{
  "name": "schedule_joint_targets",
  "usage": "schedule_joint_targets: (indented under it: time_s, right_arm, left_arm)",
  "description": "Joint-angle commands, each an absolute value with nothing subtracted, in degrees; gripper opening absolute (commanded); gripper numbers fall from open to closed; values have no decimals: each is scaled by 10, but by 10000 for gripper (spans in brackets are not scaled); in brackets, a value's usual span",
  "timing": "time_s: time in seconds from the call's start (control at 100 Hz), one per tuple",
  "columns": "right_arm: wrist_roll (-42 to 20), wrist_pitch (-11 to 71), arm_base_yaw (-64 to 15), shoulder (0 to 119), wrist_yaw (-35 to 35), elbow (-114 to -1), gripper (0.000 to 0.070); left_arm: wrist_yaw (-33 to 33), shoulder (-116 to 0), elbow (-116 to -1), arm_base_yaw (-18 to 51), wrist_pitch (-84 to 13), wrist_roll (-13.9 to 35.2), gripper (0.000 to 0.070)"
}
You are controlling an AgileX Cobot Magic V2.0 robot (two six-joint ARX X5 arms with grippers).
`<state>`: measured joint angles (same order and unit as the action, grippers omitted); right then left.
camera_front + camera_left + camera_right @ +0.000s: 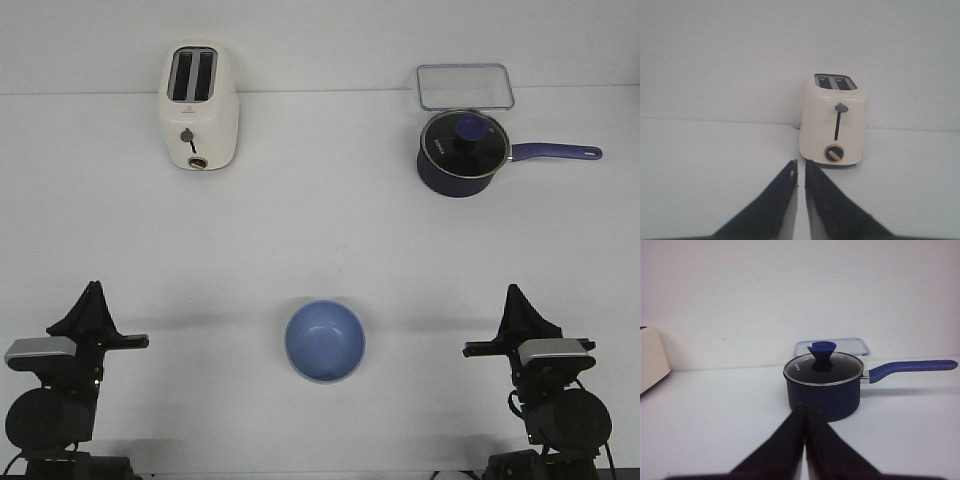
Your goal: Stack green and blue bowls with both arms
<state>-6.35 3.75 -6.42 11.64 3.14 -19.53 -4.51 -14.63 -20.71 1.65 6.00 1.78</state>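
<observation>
The periwinkle blue bowl [325,341] sits upright on the white table, near the front edge, midway between the arms. A thin pale edge shows along its near rim; I cannot tell whether that is the green bowl beneath it. No separate green bowl is in view. My left gripper [93,292] is moving above the table at the front left, empty, its jaws almost together with only a thin slit [801,163]. My right gripper [514,294] hovers at the front right, shut and empty [806,409]. Both are well apart from the bowl, which shows in neither wrist view.
A cream toaster [198,106] stands at the back left, also in the left wrist view [834,121]. A dark blue lidded saucepan [460,152] with its handle pointing right stands at the back right [822,385], with a clear rectangular container [465,86] behind it.
</observation>
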Motion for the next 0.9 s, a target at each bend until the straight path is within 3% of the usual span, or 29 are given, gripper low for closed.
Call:
schedule_joint_targets:
  time_s: [0.0,0.31,0.44,0.89]
  right_arm:
    - [-61,30,-66,116,30,-199,0]
    - [-61,30,-66,116,30,-199,0]
    - [-61,30,-66,116,30,-199,0]
    - [-61,30,-66,116,30,-200,0]
  left_arm:
    - [-37,-128,-166,10,62,2,14]
    - [-25,0,-44,-18,61,7,15]
    - [-25,-2,-9,-24,97,16,15]
    - [-24,-2,-8,-22,88,26,15]
